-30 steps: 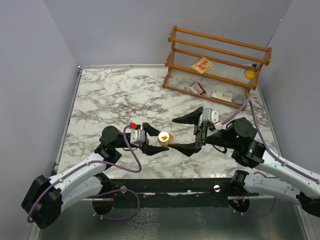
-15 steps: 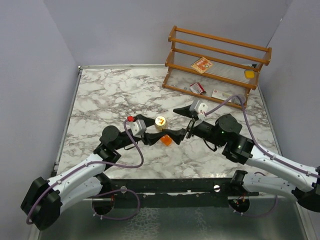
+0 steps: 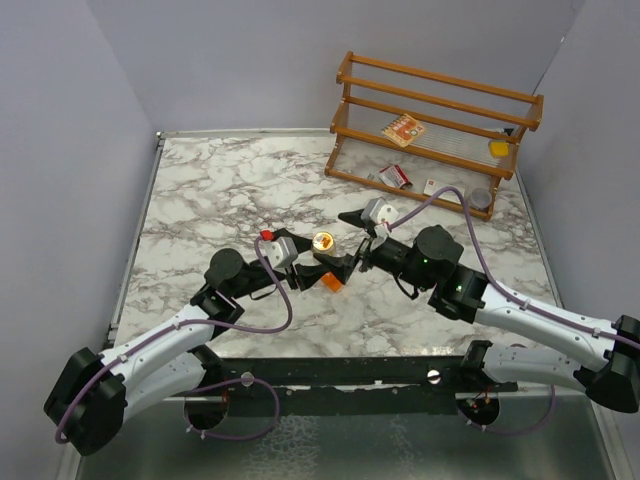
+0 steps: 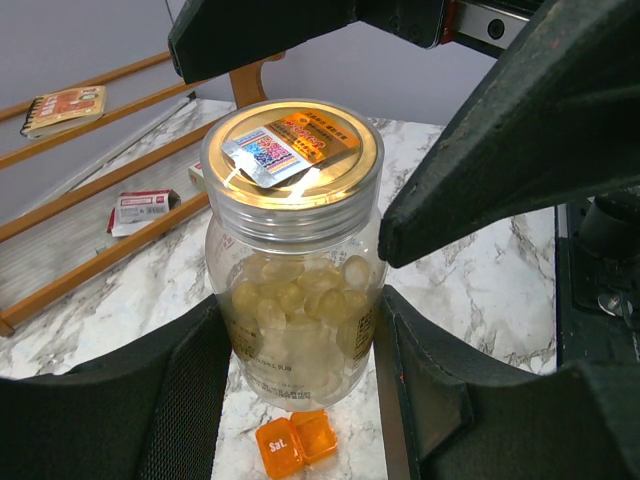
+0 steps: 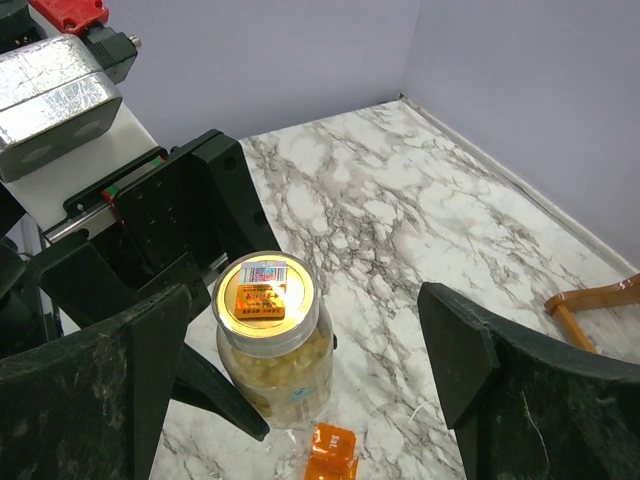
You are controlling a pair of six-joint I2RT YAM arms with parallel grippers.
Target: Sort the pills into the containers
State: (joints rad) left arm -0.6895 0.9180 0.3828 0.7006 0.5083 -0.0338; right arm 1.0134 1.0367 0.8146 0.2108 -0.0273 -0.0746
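So the clear jar (image 4: 295, 290) is the main thing here: see-through body, packed about halfway with pale yellow softgel pills, and a gold top with a printed sticker on it. It's upright near the middle of the tabletop (image 3: 220, 190), pinched around its belly by the left gripper (image 4: 298, 340), one finger on each side. I honestly can't tell if the base is resting on the marble or floating just above it.

Right below or in front of it sits the tiny orange box (image 4: 296, 445), flat on the tabletop and apart from both grippers.

The right gripper (image 3: 347, 240) is spread wide, and in its own wrist view the jar's top sits between the two fingers without touching either one.

My read is that this is the opening step. The left one steadies the jar while the right lines up to grab the top. Next it needs to close squarely on the rim of that top and twist while the left holds firm. No pills are out yet, so sorting has barely started.

Further back are the wooden rack (image 3: 435, 120) and some red-and-white packets (image 3: 395, 177), none of it involved.
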